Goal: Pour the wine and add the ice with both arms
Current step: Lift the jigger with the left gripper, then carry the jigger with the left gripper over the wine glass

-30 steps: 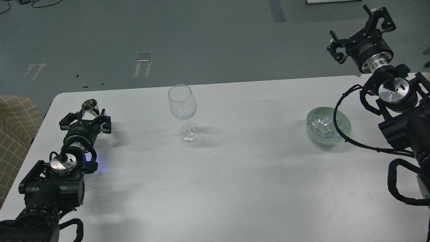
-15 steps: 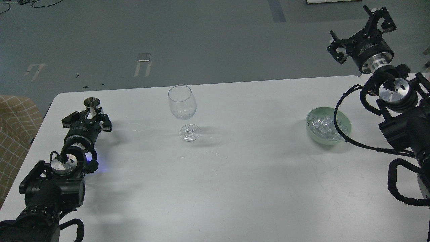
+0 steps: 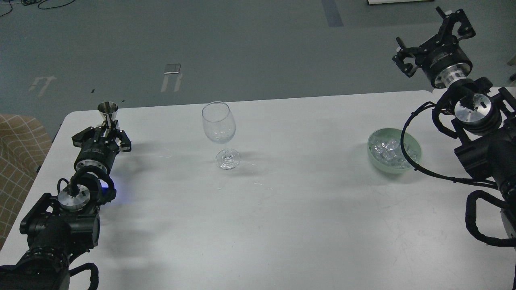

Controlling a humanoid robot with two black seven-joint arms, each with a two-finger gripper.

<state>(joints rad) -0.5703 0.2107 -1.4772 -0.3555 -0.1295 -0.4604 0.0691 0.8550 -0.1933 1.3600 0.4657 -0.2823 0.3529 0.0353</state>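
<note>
A clear stemmed wine glass point(image 3: 219, 125) stands upright at the table's middle back. Any wine in it is too faint to make out. My left gripper point(image 3: 106, 129) is at the back left, shut on the waist of a small steel jigger point(image 3: 108, 112), which is upright with its mouth up, well left of the glass. A pale green bowl point(image 3: 415, 155) heaped with clear ice cubes point(image 3: 388, 149) sits at the right. My right gripper point(image 3: 425, 34) is open and empty, raised beyond the table's far right corner, above and behind the bowl.
The white table point(image 3: 282, 209) has faint wet marks near the glass foot. A checked cloth seat point(image 3: 18, 161) is beside the table's left edge. Black cables point(image 3: 407, 137) from my right arm loop over the bowl's right rim.
The jigger has gone from tilted toward the left to upright. My left gripper has turned back and risen slightly. The right arm, glass and bowl have not moved.
</note>
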